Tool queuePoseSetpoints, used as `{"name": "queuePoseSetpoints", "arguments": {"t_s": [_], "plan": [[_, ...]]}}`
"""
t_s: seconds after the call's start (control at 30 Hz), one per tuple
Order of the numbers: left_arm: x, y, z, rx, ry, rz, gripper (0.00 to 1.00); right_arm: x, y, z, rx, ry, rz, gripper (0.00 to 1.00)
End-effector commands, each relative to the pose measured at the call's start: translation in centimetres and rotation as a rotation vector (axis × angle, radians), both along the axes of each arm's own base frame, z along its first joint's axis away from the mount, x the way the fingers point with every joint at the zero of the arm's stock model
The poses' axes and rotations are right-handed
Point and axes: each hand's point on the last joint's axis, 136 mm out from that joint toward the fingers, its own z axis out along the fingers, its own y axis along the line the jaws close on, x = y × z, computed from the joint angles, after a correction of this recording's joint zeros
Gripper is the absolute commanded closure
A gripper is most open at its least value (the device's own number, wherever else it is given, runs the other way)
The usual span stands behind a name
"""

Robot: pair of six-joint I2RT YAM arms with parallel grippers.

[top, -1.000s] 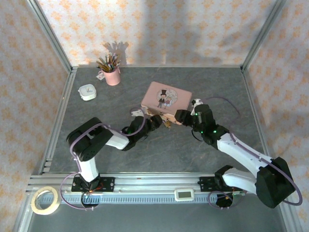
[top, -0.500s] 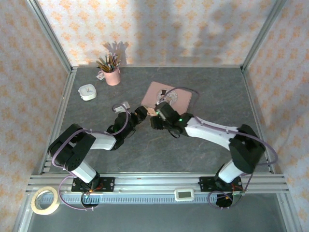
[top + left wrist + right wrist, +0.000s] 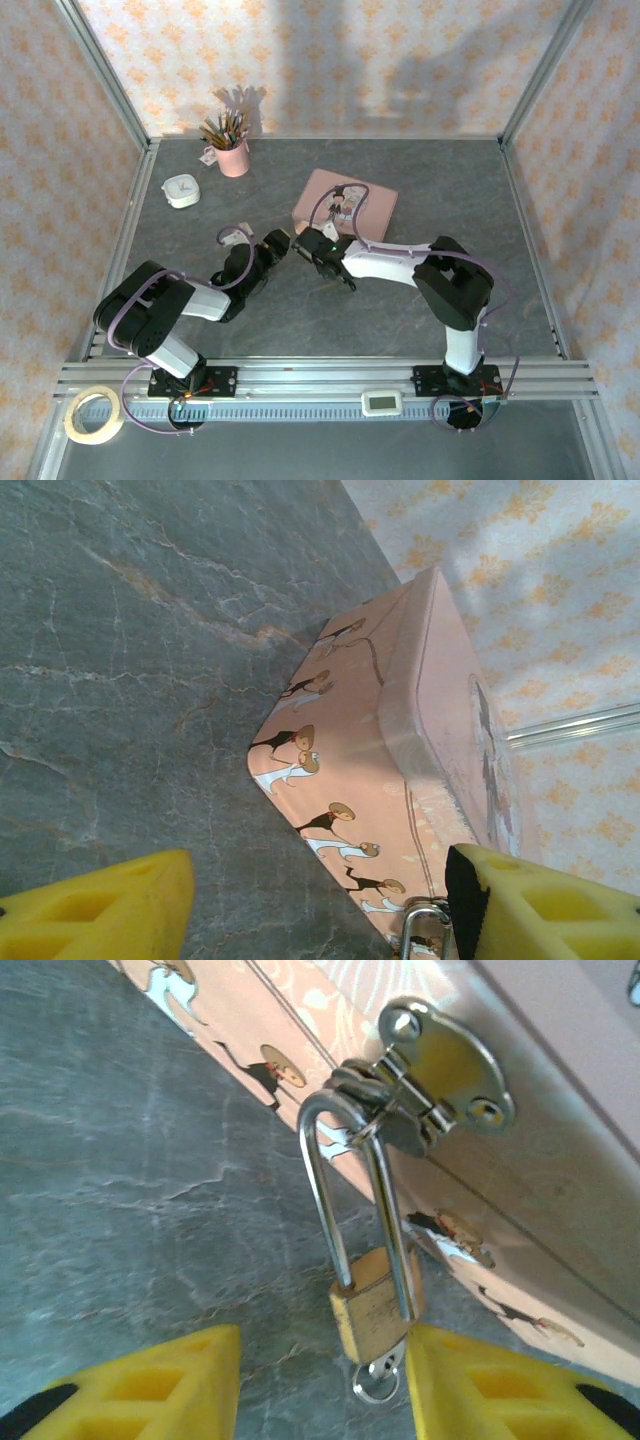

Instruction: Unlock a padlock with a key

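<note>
Tiny brass-yellow padlock (image 3: 372, 1305), hanging by a thin silver loop from the shiny clasp (image 3: 440, 1070) on the side wall of the pink tin (image 3: 378, 205). Small blocky body, tilted, with its bottom end down close to the grey desk (image 3: 300, 320). Long, narrow loop, bent round at the top where it goes through the clasp. Both ends of the loop down at the top of the body, but too hard to tell if clicked in or loose. Little grey key (image 3: 376, 1378) sticking out of the bottom of the padlock, with a small round ring on its end. Tin near the middle of the desk, a bit closer to the far edge, with the clasp side turned toward the near edge. Little painted figures all along the tin wall. Right claw (image 3: 325, 1360) closing, yellow fingers (image 3: 130, 1385) part open, one on each side of the padlock, the right-hand one just beside the key. Left claw (image 3: 320, 875) released, fingers (image 3: 100, 910) wide apart, holding nothing, pointed at a corner of the tin. Pink cup of pencils (image 3: 232, 157) and a small white round box (image 3: 181, 190) near the far left corner of the desk, well apart from the tin.
</note>
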Motion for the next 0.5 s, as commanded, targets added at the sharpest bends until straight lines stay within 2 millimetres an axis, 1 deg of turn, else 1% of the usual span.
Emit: {"name": "queuePoseSetpoints", "arguments": {"t_s": [0.0,0.13,0.23,0.33,0.47], "plan": [[0.3,0.4,2.1,-0.026,-0.067,0.021,0.33,1.6,-0.5,1.0,-0.094,-0.086,-0.003,0.54],[0.3,0.6,2.4,-0.023,-0.074,0.025,0.33,2.2,-0.8,0.2,-0.152,-0.107,0.004,0.55],[0.2,0.8,2.5,-0.021,-0.075,0.030,0.33,2.1,-1.2,-0.8,-0.186,-0.102,0.007,0.56],[0.0,0.9,2.3,-0.019,-0.073,0.033,0.33,2.0,-1.2,-1.6,-0.179,-0.096,0.009,0.57],[0.0,0.9,2.4,-0.025,-0.074,0.031,0.33,2.0,-1.1,-2.1,-0.134,-0.093,0.004,0.58]]}}
